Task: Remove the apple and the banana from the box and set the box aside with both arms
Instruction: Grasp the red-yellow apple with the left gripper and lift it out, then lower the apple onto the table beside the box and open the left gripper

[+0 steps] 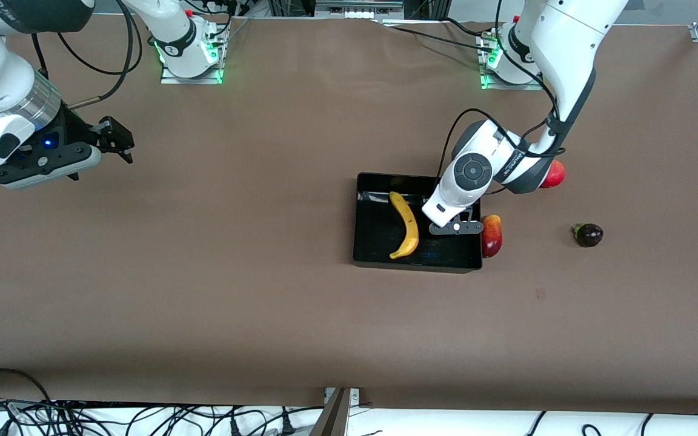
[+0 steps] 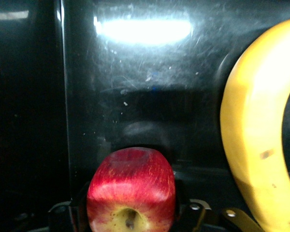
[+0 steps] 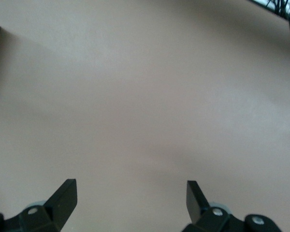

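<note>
The black box lies mid-table with the yellow banana in it. My left gripper is inside the box at the end toward the left arm, closing on the red-yellow apple just above the glossy floor, beside the banana. The apple is hidden under the hand in the front view. The mango lies outside, against the box wall. The pomegranate is partly hidden by the left arm. The dark purple fruit lies toward the left arm's end. My right gripper is open and empty over bare table.
The brown table top stretches round the box. The arm bases stand at the table's edge farthest from the front camera. Cables hang along the edge nearest the front camera.
</note>
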Controlling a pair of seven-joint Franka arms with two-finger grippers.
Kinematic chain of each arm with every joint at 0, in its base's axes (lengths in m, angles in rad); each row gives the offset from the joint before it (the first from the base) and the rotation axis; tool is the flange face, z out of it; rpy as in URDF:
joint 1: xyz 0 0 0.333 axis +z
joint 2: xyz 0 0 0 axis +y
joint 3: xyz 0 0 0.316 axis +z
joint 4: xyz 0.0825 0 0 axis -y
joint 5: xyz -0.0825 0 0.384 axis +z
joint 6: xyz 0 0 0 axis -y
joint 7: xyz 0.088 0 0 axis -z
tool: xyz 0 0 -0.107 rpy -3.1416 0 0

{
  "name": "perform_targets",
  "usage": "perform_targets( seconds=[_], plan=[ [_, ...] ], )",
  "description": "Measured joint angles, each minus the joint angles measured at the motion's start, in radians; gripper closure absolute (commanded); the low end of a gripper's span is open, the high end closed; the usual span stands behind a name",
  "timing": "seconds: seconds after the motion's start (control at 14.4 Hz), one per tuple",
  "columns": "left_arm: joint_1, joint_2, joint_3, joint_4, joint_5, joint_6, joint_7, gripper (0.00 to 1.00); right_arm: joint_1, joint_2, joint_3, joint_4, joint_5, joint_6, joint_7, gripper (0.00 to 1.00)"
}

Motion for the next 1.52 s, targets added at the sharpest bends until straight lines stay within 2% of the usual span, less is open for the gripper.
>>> perform_targets(
  seconds=[0.14,0.21,0.55,0.62,0.76,0.9,1.11,1.32,1.52],
  plan=[
    [0.001,-0.01,0.0,0.028,0.0,-0.017,0.0,0.67,0.0,-0.006,-0.009,0.0,0.017,-0.054,0.0,0.0],
    [0.004,-0.027,-0.001,0.052,0.0,-0.065,0.0,0.66,0.0,-0.012,-0.01,0.0,0.026,-0.074,0.0,0.0],
    [0.013,-0.164,-0.001,0.293,0.0,-0.609,0.038,0.64,0.0,-0.023,-0.018,0.0,0.068,-0.077,0.001,0.0],
    [0.03,-0.176,0.0,0.312,0.001,-0.671,0.079,0.64,-0.001,-0.022,-0.029,-0.001,0.069,-0.072,0.001,0.0],
    [0.096,-0.178,0.003,0.302,0.003,-0.7,0.173,0.64,-0.002,-0.018,-0.054,-0.001,0.069,-0.052,-0.002,0.0],
    [0.184,-0.167,0.005,0.25,0.007,-0.661,0.271,0.64,-0.002,-0.015,-0.06,-0.001,0.069,-0.035,-0.003,0.0],
    [0.282,-0.178,0.006,0.071,0.008,-0.421,0.413,0.61,-0.002,-0.014,-0.06,-0.001,0.069,-0.027,-0.003,0.0],
    [0.293,-0.204,0.004,-0.162,0.049,-0.142,0.432,0.56,-0.002,-0.014,-0.06,-0.002,0.07,-0.027,-0.003,0.0],
    [0.321,-0.208,0.005,-0.273,0.093,-0.01,0.432,0.48,-0.002,-0.014,-0.06,-0.002,0.07,-0.026,-0.003,0.0]
  ],
)
